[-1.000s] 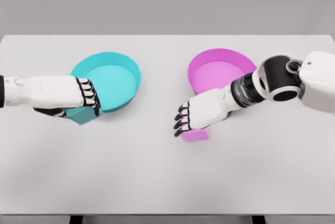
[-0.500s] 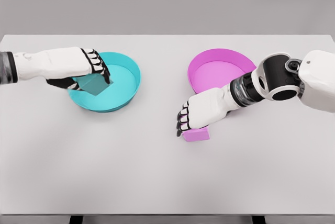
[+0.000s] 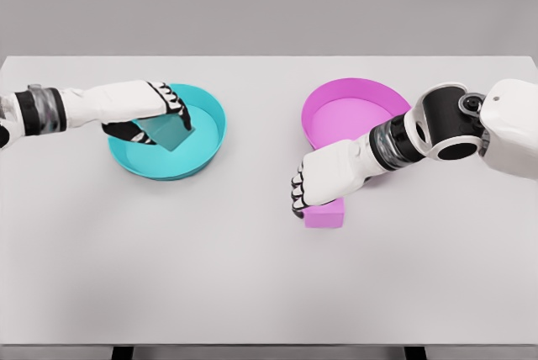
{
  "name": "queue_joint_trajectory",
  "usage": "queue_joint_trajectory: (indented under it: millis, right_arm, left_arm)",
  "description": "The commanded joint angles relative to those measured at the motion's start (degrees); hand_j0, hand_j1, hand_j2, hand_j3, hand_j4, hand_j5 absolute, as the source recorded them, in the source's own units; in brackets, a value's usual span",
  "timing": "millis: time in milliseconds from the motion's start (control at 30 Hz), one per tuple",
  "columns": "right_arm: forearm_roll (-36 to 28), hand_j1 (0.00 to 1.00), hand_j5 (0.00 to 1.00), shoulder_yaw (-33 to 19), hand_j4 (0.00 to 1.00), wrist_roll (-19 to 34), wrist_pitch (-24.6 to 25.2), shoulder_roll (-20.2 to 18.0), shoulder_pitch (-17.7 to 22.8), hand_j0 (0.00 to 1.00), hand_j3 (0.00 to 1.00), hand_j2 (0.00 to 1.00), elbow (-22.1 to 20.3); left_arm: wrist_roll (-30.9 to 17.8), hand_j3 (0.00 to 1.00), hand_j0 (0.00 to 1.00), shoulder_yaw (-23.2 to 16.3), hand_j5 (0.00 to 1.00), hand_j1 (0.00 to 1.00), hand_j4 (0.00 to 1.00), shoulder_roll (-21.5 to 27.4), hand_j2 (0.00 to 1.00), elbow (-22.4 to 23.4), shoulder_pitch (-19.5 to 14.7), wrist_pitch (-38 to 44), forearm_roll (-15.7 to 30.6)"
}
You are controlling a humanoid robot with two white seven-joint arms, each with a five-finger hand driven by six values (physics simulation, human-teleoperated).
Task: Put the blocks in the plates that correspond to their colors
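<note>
Hands, two, both busy. My left hand (image 3: 151, 112) has its fingers closed around the teal block (image 3: 168, 133), holding it tilted over the teal plate (image 3: 206, 103); I cannot tell if it touches the bottom. My right hand (image 3: 324, 179) curls over the pink block (image 3: 324, 213), which sits on the table (image 3: 252, 276) just in front of the pink plate (image 3: 336, 91). Progress, as I judge it: teal nearly delivered, release pending; pink not lifted, whole transfer left.
</note>
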Motion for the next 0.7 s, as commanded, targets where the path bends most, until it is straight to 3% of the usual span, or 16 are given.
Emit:
queue_joint_trajectory:
  millis: [0, 200, 233, 333, 400, 667]
  right_arm:
    - [0.20, 0.49, 0.49, 0.01, 0.49, 0.11, -0.17, 0.00, 0.00, 0.49, 0.49, 0.49, 0.01]
    - [-0.42, 0.49, 0.49, -0.78, 0.49, 0.11, -0.17, -0.35, -0.26, 0.49, 0.49, 0.49, 0.10]
    - [-0.50, 0.49, 0.49, -1.48, 0.49, 0.11, -0.17, -0.62, -0.26, 0.49, 0.49, 0.49, 0.10]
    - [-1.12, 0.49, 0.49, -2.01, 0.49, 0.11, -0.17, -0.62, -0.18, 0.49, 0.49, 0.49, 0.45]
    - [-1.82, 0.49, 0.49, -2.36, 0.49, 0.11, -0.17, -0.53, -0.26, 0.49, 0.49, 0.49, 0.45]
    - [-5.69, 0.50, 0.50, -5.88, 0.50, 0.11, -0.17, -1.32, -0.26, 0.50, 0.50, 0.50, 0.45]
  left_arm:
    - [0.05, 0.55, 0.55, -0.03, 0.55, 0.55, 0.55, -1.62, 0.55, 1.81, 0.00, 0.16, -0.37]
    - [0.05, 0.56, 0.56, -0.03, 0.56, 0.56, 0.56, -1.62, 0.56, 1.90, 0.00, 0.16, -0.37]
    - [0.05, 0.59, 0.59, -0.11, 0.59, 0.59, 0.59, -1.62, 0.59, 1.90, 0.09, 0.16, -0.37]
    - [0.05, 0.86, 0.86, 0.33, 0.86, 0.86, 0.86, -1.54, 0.86, 1.90, 0.00, 0.16, -0.37]
    - [0.05, 0.95, 0.95, 0.50, 0.95, 0.95, 0.95, -1.54, 0.95, 1.90, 0.00, 0.16, -0.37]
    - [0.14, 1.00, 1.00, 0.68, 1.00, 1.00, 1.00, -1.18, 1.00, 1.55, 0.00, 0.16, -0.19]
